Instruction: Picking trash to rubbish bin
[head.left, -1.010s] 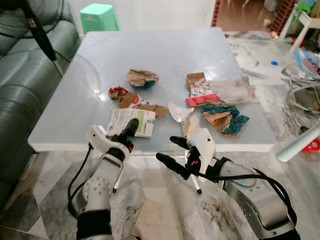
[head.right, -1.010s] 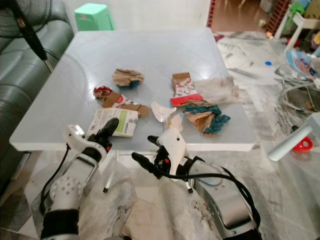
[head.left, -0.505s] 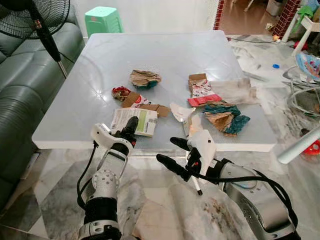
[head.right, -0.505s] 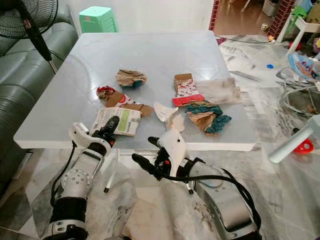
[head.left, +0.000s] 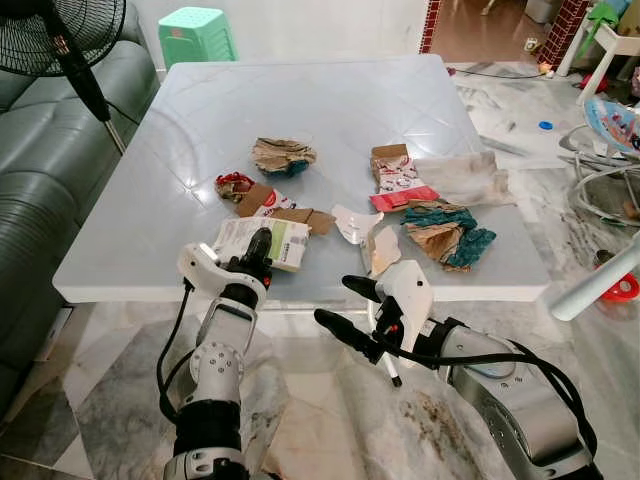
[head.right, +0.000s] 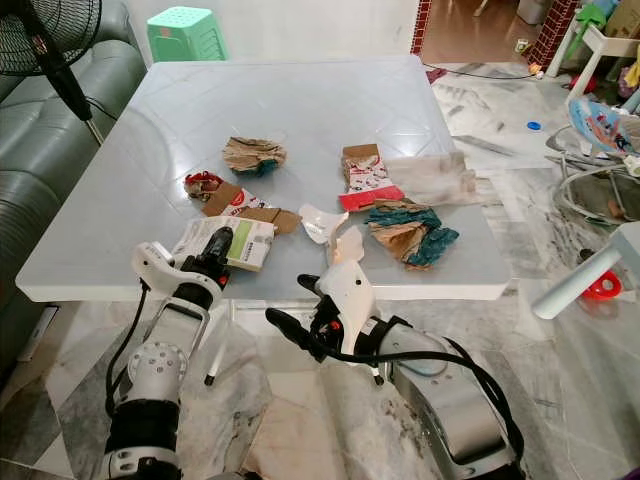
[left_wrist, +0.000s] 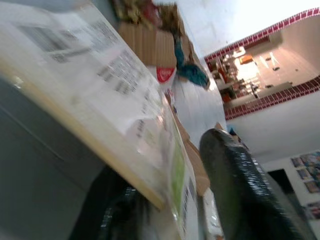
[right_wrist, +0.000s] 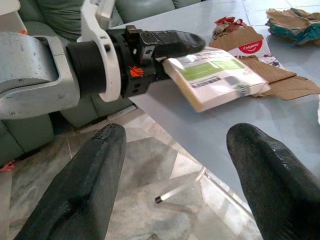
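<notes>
Cardboard is sitting between your left gripper's (head.left: 258, 252) fingers: they are closing over the near edge of the flat box (head.left: 264, 243) lying at the table's (head.left: 330, 110) front edge, its long side running across you. Your right gripper (head.left: 352, 308) is held spread open in front of the edge, a little above table height.

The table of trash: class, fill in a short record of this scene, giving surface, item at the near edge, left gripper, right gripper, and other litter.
surface: pale table
item at near edge: white and green box
left gripper: fingers either side of the box's near end
right gripper: open, in front of the table edge, holding nothing
other litter: crumpled brown paper, red and white carton, teal and brown wad
</notes>
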